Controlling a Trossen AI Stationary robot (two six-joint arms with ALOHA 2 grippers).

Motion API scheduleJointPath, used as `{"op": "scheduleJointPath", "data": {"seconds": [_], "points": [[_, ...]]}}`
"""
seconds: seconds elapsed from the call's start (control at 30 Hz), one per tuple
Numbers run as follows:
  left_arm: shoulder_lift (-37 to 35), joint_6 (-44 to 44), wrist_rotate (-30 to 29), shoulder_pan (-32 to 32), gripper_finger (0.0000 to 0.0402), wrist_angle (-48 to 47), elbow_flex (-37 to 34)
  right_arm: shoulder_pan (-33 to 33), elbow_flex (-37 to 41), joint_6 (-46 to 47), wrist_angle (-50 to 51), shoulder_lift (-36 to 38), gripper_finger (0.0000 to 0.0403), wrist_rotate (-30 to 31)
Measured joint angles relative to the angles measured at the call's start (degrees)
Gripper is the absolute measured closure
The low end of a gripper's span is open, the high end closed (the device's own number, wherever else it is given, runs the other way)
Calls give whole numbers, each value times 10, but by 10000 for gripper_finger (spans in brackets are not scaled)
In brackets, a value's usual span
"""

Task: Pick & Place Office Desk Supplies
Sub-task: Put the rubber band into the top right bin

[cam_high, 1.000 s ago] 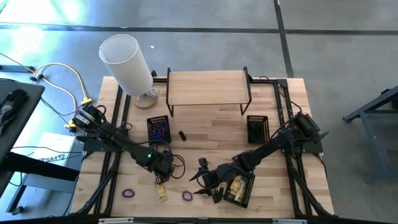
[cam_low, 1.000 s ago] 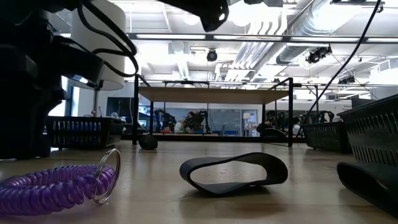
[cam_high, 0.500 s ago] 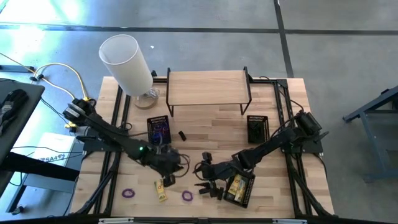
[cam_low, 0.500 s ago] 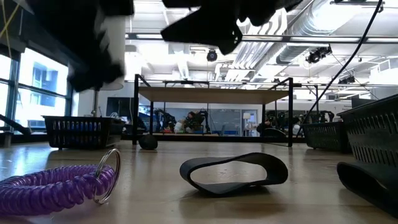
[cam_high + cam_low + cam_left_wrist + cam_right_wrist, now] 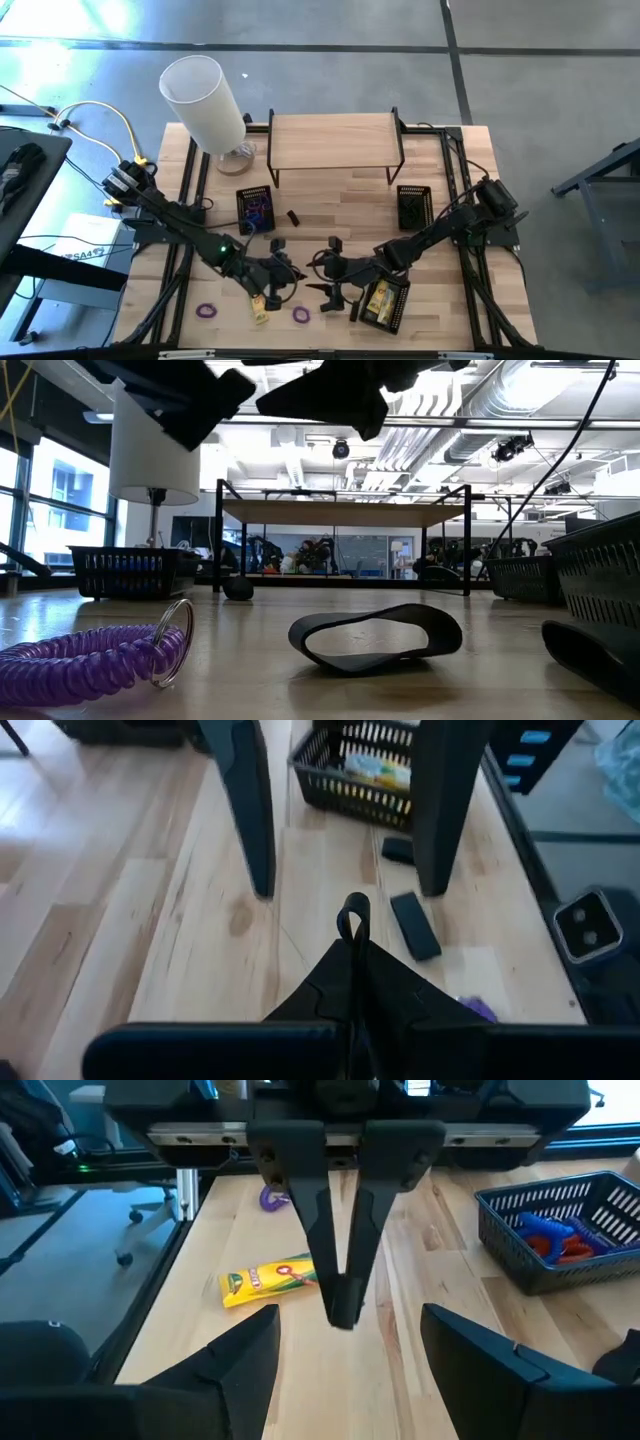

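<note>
My left gripper [image 5: 284,274] hangs above the table's near middle, shut on a small black band loop [image 5: 352,913]. The right wrist view shows it head-on [image 5: 343,1295]. My right gripper [image 5: 330,296] faces it from the right, open, and nothing is between its two fingers [image 5: 350,1355]. On the table lie a yellow crayon box [image 5: 268,1280], purple coil loops [image 5: 301,314] [image 5: 207,311], another black band loop [image 5: 375,637], and small black blocks [image 5: 413,925] [image 5: 294,217]. My left gripper pinches the black band loop between its two fingertips. The loop's free end [image 5: 352,906] sticks out past the tips. The fingers slant down toward the table's right side. The loop is lifted clear of the table.
A mesh tray with blue and red items [image 5: 257,207] stands left of centre. One with yellow items [image 5: 385,303] sits by my right arm, and a third [image 5: 414,206] at the right. A wooden shelf [image 5: 335,140] and a white cylinder [image 5: 205,100] stand at the back.
My left gripper has risen from the table by the crayon box. It has swung toward the right gripper and tipped up from pointing down to a shallow slant. My right gripper has shifted a little toward the back of the table and turned a little.
</note>
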State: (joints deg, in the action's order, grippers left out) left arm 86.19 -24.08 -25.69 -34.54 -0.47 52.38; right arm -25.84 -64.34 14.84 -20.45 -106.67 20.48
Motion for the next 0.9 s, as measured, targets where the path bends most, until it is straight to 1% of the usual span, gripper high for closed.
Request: {"op": "scheduleJointPath", "data": {"seconds": [0.27, 0.37, 0.5, 0.7, 0.9], "points": [[0, 4, 0, 16, 397, 12, 0, 4, 0, -17, 1, 0, 173, 0], [0, 5, 0, 20, 397, 12, 0, 4, 0, -33, 1, 0, 185, 0], [0, 6, 1, 20, 397, 14, 0, 5, 0, -46, 1, 0, 220, 0], [0, 14, 1, 20, 397, 14, 0, 16, 0, -45, -10, 0, 293, -1], [0, 14, 1, 20, 397, 13, 0, 31, 0, -45, -9, 0, 351, -40]]}}
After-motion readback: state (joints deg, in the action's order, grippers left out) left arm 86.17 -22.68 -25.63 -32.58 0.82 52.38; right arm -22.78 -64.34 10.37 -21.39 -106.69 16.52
